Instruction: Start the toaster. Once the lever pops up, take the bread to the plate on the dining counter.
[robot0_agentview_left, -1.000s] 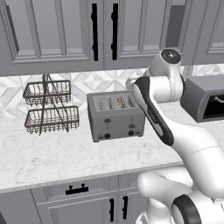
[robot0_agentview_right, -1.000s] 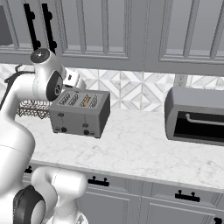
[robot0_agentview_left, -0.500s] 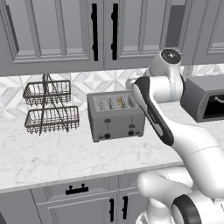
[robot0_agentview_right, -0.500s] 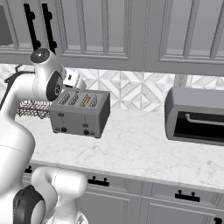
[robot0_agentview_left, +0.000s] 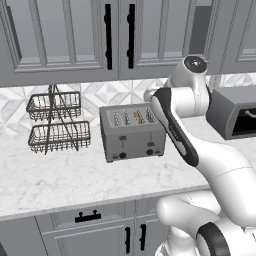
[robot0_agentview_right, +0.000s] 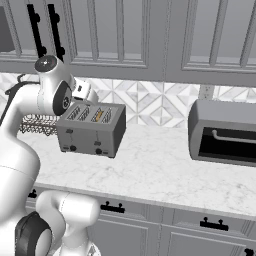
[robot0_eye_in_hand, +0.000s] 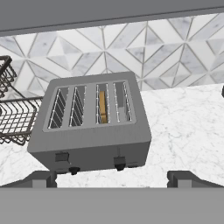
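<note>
Gripper (robot0_eye_in_hand: 112, 178) spread wide above toaster (robot0_eye_in_hand: 90, 124), bread (robot0_eye_in_hand: 103, 107) in third slot, no readable labels

Nothing has changed since the earlier pictures — the arm (robot0_agentview_left: 175, 125) is in the same pose at the right of the left base view, and the toaster (robot0_agentview_left: 132, 132) sits mid-frame exactly as before — no shift anywhere.
</note>
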